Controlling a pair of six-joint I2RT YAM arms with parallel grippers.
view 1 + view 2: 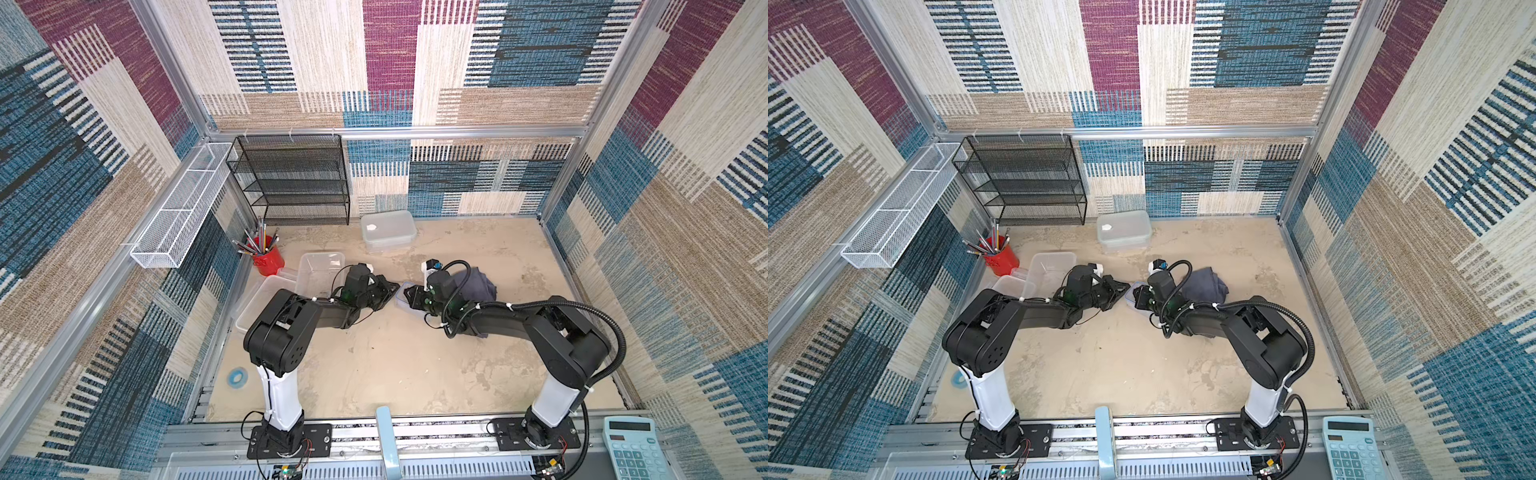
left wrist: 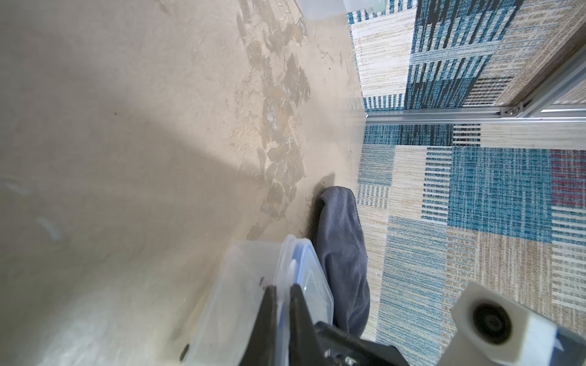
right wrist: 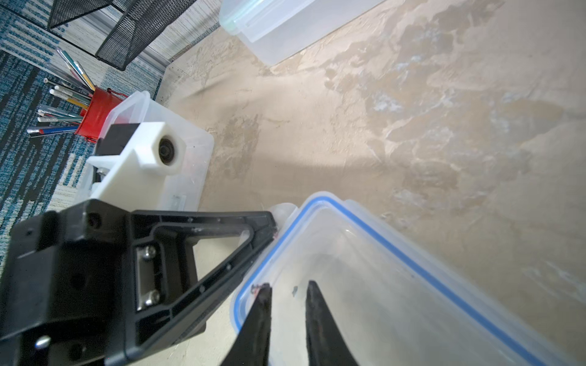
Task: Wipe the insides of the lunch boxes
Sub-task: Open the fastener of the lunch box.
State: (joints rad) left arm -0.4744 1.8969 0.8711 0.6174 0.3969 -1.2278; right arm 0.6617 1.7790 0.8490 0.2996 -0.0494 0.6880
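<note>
The small lunch box (image 1: 399, 306) (image 1: 1130, 302) sits mid-table with its blue-rimmed lid (image 3: 380, 285) (image 2: 314, 285) on. My left gripper (image 1: 396, 291) (image 2: 283, 286) is shut on the lid's edge at one corner. My right gripper (image 1: 410, 294) (image 3: 287, 283) hovers over the lid, its fingers a small gap apart with nothing between them. The medium lunch box (image 1: 388, 228) (image 1: 1124, 230), lidded with a green rim, stands at the back. The large lunch box (image 1: 320, 270) (image 1: 1052, 266) lies open behind my left arm. The grey-blue cloth (image 1: 478, 286) (image 2: 342, 253) is bunched beside my right wrist.
A whitish lid (image 1: 257, 303) lies left of the large tub. A red cup of pencils (image 1: 268, 259) stands by the left wall, near a black mesh shelf (image 1: 295, 178) and a white wire basket (image 1: 183, 208). A blue tape roll (image 1: 237, 377) lies front left, a calculator (image 1: 633, 449) front right.
</note>
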